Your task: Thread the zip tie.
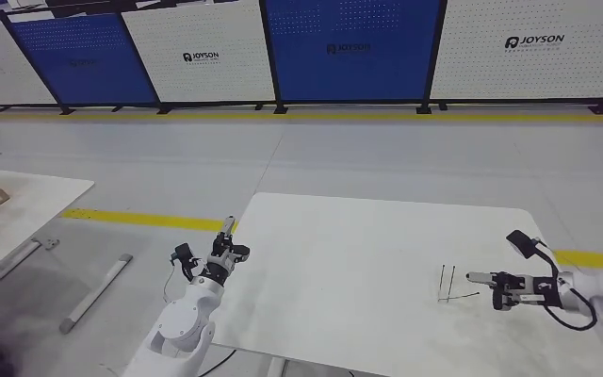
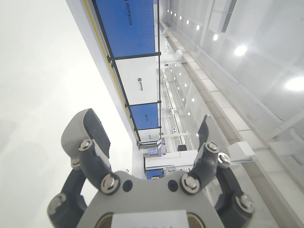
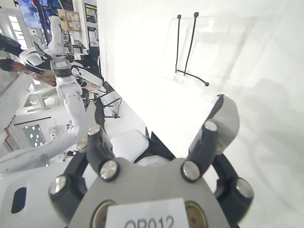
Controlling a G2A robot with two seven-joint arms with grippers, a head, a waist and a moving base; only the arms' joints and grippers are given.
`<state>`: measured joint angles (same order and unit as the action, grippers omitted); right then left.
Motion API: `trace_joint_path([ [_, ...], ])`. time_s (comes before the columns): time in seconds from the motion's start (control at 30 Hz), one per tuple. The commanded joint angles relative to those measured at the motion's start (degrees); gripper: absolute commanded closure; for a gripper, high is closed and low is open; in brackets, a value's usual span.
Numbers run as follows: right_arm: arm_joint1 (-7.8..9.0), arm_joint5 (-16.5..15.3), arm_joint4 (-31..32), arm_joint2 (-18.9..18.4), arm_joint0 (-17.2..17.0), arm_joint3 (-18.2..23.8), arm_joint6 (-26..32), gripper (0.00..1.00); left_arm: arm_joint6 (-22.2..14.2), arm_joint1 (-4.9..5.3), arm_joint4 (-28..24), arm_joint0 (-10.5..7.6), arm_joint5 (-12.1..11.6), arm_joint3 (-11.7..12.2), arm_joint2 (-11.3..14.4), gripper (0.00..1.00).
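Plainly, from the top view we see a white table (image 1: 358, 245) with the zip ties (image 1: 452, 286) as a few thin dark lines near its right edge, just beside the right gripper (image 1: 480, 288). The right wrist view tells us more. Three black zip ties (image 3: 191, 43) lie on a clear sheet (image 3: 220, 46) on the table (image 3: 142, 24). Two are side by side and nearly parallel, and the third lies across their tail ends. All three are unlooped. We find the right gripper (image 3: 158, 105) with its fingers spread wide and nothing between them, near the ties but apart from them.

The left gripper (image 1: 227, 226) sits at the table's left edge, well apart from the ties. In its own wrist view the left gripper (image 2: 147, 122) is likewise spread wide and empty, beside the table (image 2: 35, 48).

As for writing, the blue and white panels (image 1: 349, 47) behind the table each carry a dark logo mark, and the left wrist view brings those panels (image 2: 128, 24) closer. A white label (image 3: 144, 214) on the right gripper's body bears dark characters, cut off at the picture's edge. We also see a yellow line (image 1: 141, 219) on the floor.
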<state>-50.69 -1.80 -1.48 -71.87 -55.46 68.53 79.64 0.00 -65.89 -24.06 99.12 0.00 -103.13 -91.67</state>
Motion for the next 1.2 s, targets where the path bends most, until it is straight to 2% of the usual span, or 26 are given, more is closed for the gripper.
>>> trace_joint_path([
  [0.0,0.00,0.00,0.00,0.00,0.00,-0.01,0.00,0.00,0.00,0.00,0.00,0.00,0.00,0.00,0.00,0.00],
  [0.2,-0.07,-0.07,0.41,0.75,0.02,-0.70,-0.84,0.00,0.00,0.00,0.00,0.00,0.00,0.00,0.00,0.00],
  [0.33,-0.55,1.43,1.74,2.76,1.75,-2.90,-2.98,0.00,0.00,0.00,0.00,0.00,0.00,0.00,0.00,0.00],
  [0.43,-0.99,0.97,2.82,4.58,3.45,-4.99,-3.25,0.00,0.00,0.00,0.00,0.00,0.00,0.00,0.00,0.00],
  [0.77,-0.99,0.97,2.82,4.58,3.45,-4.99,-3.25,0.00,0.00,0.00,0.00,0.00,0.00,0.00,0.00,0.00],
  [0.9,-1.15,3.06,4.11,5.36,3.38,-3.74,-5.54,0.00,0.00,0.00,0.00,0.00,0.00,0.00,0.00,0.00],
  [1.0,-1.27,3.58,4.04,5.81,3.83,-4.44,-5.71,0.00,0.00,0.00,0.00,0.00,0.00,0.00,0.00,0.00],
  [1.03,-1.32,3.63,4.05,6.01,4.06,-4.73,-5.71,0.03,0.00,0.00,0.00,0.00,0.00,0.00,0.00,0.00],
  [1.1,-1.35,4.36,4.55,6.26,4.43,-5.14,-5.95,0.42,0.00,0.00,0.00,0.00,0.00,0.00,0.00,0.00],
  [1.17,-1.39,5.18,5.07,6.57,4.75,-5.41,-6.18,0.51,0.00,0.00,0.00,0.00,0.00,0.00,0.00,0.00],
])
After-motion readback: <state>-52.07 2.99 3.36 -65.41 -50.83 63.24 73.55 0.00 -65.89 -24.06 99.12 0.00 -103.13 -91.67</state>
